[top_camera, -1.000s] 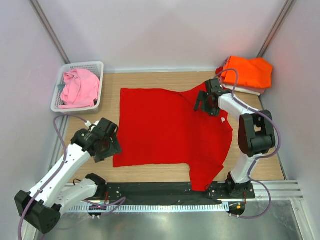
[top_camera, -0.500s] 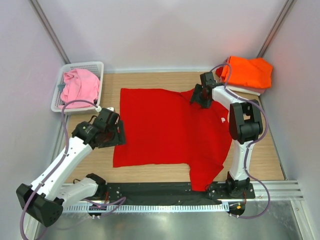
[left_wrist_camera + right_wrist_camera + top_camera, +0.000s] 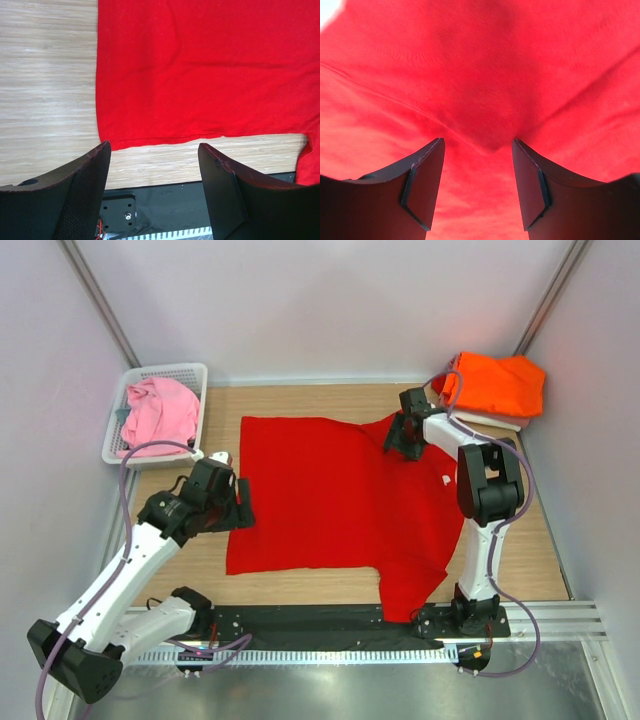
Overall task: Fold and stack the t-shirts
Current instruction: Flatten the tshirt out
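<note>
The red t-shirt (image 3: 330,500) lies spread flat on the wooden table, with a small white mark (image 3: 445,479) near its right side. My left gripper (image 3: 236,502) is open at the shirt's left edge. In the left wrist view it (image 3: 155,185) hangs empty over bare wood, just off the shirt's (image 3: 200,70) corner. My right gripper (image 3: 404,436) is open low over the shirt's far right part. In the right wrist view its jaws (image 3: 477,185) straddle a raised fold of red cloth (image 3: 485,75). A folded orange shirt (image 3: 497,385) lies on a white one (image 3: 497,423).
A white mesh basket (image 3: 165,370) at the far left holds the crumpled pink shirt (image 3: 160,415). The orange and white stack sits in the far right corner by the wall. The black base strip (image 3: 300,620) and metal rail run along the near edge.
My left gripper has moved up and right to the shirt's left edge. My right gripper has moved toward the far edge of the shirt and lowered over it.
</note>
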Controlling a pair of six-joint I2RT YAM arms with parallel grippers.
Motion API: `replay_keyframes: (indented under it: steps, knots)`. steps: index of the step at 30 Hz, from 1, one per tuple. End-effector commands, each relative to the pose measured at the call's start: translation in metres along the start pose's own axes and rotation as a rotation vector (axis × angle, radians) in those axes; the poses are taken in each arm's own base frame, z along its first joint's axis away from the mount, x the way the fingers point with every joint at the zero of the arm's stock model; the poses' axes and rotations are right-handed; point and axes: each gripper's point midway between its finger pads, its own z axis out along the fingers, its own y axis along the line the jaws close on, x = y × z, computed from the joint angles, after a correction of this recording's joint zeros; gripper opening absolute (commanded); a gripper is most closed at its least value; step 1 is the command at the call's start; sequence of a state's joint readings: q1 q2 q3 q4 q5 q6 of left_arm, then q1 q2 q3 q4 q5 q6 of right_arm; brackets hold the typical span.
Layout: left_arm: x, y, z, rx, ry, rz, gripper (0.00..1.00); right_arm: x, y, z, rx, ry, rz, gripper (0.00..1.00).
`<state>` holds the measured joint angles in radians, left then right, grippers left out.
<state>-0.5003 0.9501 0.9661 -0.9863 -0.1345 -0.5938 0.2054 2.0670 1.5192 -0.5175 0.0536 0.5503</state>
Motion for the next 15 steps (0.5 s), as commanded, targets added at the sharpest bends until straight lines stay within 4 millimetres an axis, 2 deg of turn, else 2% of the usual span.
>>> replay_keyframes:
  steps: [1,7,15]
  knots:
    - [-0.007,-0.006,-0.002,0.035,-0.042,0.005,0.72,-0.016,0.002,-0.025,-0.012,-0.071,0.027,0.62]
    - [-0.007,-0.005,-0.002,0.030,-0.043,0.005,0.71,-0.015,0.008,-0.018,-0.022,-0.062,0.025,0.61]
    - [-0.008,-0.004,-0.002,0.025,-0.050,0.000,0.71,-0.029,0.019,-0.012,-0.028,-0.074,0.016,0.57]
